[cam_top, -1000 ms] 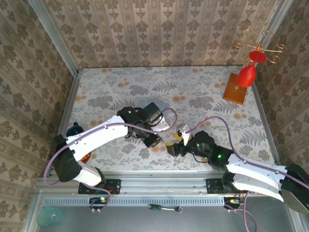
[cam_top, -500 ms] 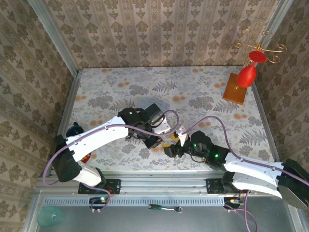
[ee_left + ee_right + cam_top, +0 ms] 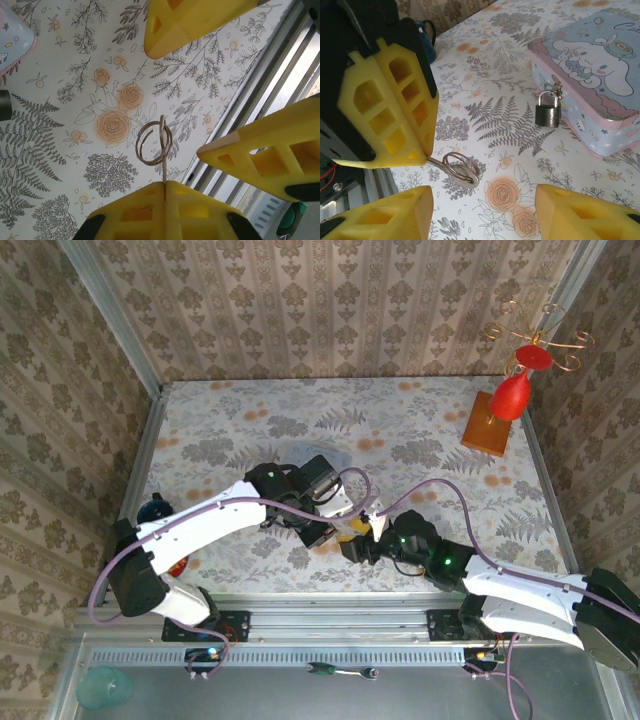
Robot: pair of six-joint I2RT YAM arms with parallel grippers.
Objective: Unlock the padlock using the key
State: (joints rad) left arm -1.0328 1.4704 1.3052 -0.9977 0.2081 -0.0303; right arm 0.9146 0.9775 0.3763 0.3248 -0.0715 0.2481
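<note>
My left gripper (image 3: 165, 184) is shut on the key (image 3: 163, 170), pinching it so its double ring (image 3: 154, 145) sticks out past the tips. In the right wrist view the same key (image 3: 439, 163) and ring (image 3: 462, 170) hang well above the table from the left gripper's fingertips (image 3: 422, 150). My right gripper (image 3: 485, 200) is open, its fingers on either side of the ring without touching it. The small dark padlock (image 3: 547, 112) hangs shut on the latch of the pastel tin box (image 3: 600, 75), beyond the ring. Seen from above, both grippers meet near the front centre (image 3: 355, 532).
A dark blue object (image 3: 155, 508) lies at the table's left edge. A red ornament on a wooden block (image 3: 490, 425) stands at the back right. The metal rail (image 3: 280, 90) of the table's front edge runs close beside the grippers.
My right gripper has narrowed its open fingers around the key ring. The left gripper has shifted slightly, holding the key throughout.
</note>
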